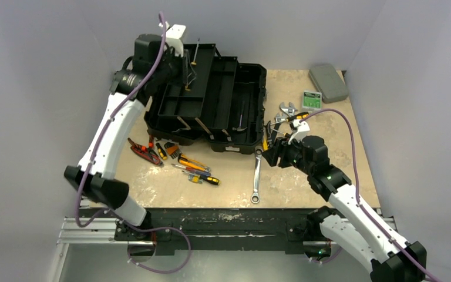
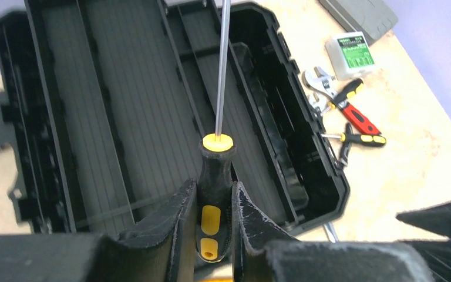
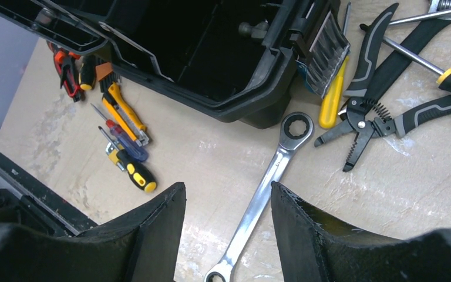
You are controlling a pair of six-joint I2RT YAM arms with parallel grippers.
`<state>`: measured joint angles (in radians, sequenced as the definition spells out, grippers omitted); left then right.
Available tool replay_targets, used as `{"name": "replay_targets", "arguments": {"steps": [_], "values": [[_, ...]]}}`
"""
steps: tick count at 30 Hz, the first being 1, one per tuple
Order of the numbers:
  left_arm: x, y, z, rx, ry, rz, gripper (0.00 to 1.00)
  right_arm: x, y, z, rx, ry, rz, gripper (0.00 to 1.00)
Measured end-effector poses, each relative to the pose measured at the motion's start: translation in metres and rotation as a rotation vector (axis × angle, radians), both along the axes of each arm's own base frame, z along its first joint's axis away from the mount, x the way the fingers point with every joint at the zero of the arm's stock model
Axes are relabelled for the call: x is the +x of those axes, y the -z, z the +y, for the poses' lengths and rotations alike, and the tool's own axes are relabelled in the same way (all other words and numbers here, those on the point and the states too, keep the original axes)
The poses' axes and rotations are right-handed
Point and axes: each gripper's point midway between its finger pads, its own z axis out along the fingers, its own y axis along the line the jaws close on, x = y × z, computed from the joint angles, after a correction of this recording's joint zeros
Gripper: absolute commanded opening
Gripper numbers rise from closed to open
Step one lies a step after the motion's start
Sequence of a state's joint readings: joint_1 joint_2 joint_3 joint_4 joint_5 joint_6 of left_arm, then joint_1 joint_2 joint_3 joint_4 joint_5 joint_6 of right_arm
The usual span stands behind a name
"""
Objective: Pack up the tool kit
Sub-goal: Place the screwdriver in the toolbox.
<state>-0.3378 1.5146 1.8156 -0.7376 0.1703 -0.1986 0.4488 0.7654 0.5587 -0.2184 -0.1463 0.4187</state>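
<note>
The black toolbox [image 1: 235,106] lies open at the back middle of the table, its trays [image 2: 123,117] folded out. My left gripper [image 2: 213,188] hovers over the trays [image 1: 188,73], shut on a screwdriver [image 2: 214,176] by its black and yellow handle. The long steel shaft [image 2: 222,64] points away over the box. My right gripper [image 3: 228,191] stands open just above a ratchet wrench [image 3: 270,182] lying on the table by the box's front right corner [image 1: 256,176], touching nothing. Black-handled wire strippers [image 3: 376,117] lie to the right of it.
Screwdrivers [image 1: 202,176], red pliers [image 1: 144,151] and a hex-key set [image 1: 172,150] lie in front of the box on the left. An adjustable wrench [image 1: 286,110], a small green-labelled box [image 1: 311,101] and a flat grey case [image 1: 327,82] are at the back right. Walls close in on three sides.
</note>
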Motion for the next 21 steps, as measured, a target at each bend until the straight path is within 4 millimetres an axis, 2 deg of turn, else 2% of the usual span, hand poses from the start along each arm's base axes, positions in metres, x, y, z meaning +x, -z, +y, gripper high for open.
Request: {"name": "replay_targets", "arguments": {"steps": [5, 7, 10, 12, 16, 20, 21], "values": [[0.049, -0.016, -0.013, 0.068, 0.044, -0.045, 0.00, -0.002, -0.006, 0.000, 0.010, -0.005, -0.012, 0.54], [0.069, -0.015, -0.016, 0.085, 0.046, -0.052, 0.00, -0.003, -0.009, 0.000, 0.016, -0.004, -0.019, 0.54], [0.084, 0.008, -0.016, 0.101, 0.039, 0.001, 0.00, -0.004, -0.012, 0.000, 0.026, -0.003, -0.028, 0.54], [0.092, 0.035, -0.014, 0.115, 0.028, 0.071, 0.00, -0.005, -0.013, 0.000, 0.029, -0.002, -0.029, 0.54], [0.105, 0.075, -0.011, 0.108, -0.003, 0.177, 0.00, -0.005, -0.012, 0.001, 0.032, -0.005, -0.021, 0.54], [0.112, 0.098, -0.010, 0.093, -0.019, 0.241, 0.00, -0.005, -0.007, 0.003, 0.028, -0.015, -0.003, 0.53], [0.112, 0.101, -0.010, 0.091, -0.022, 0.250, 0.03, -0.005, -0.006, 0.003, 0.026, -0.017, 0.002, 0.53]]}}
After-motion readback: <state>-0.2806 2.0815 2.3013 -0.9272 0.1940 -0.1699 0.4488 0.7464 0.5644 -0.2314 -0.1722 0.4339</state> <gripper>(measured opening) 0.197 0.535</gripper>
